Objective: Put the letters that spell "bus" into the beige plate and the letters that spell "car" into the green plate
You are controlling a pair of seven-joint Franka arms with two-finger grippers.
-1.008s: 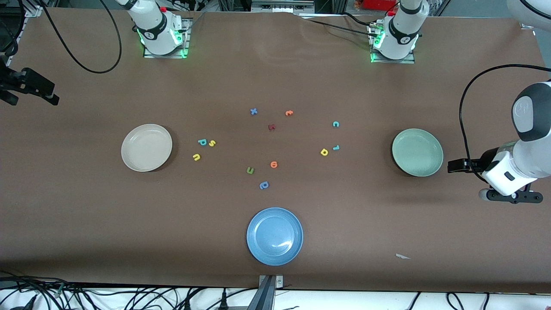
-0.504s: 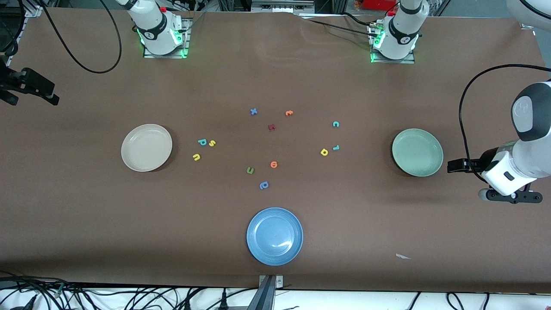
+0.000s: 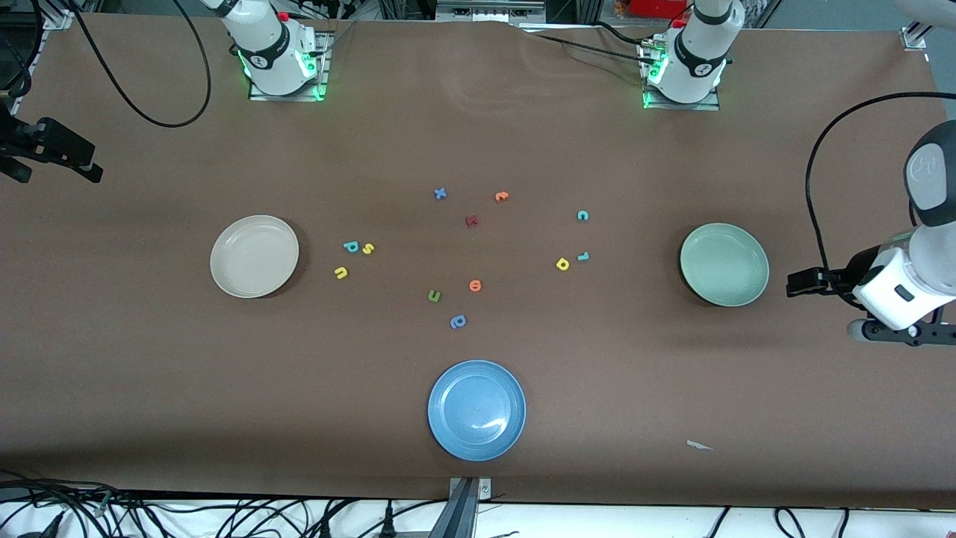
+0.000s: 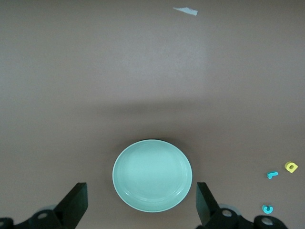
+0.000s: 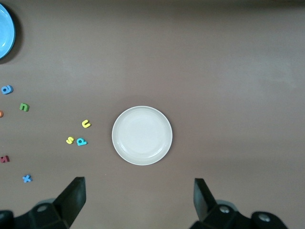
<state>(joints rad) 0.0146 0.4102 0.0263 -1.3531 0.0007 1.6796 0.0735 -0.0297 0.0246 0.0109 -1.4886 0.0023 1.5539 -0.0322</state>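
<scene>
Both pincers spread wide, nothing held: left pincer over counter beside green plate, right pincer high over counter near beige plate. Plates empty. b-u-s letters lying near beige plate, c-a-r letters near green, presumably sorted by destination.

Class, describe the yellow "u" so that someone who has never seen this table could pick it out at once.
Find the beige plate at the right arm's end of the table. Three small letters lie beside it, toward the table's middle; the yellow "u" is the one nearest the front camera. The teal "b" differs in colour, the yellow "s" in shape.
</scene>
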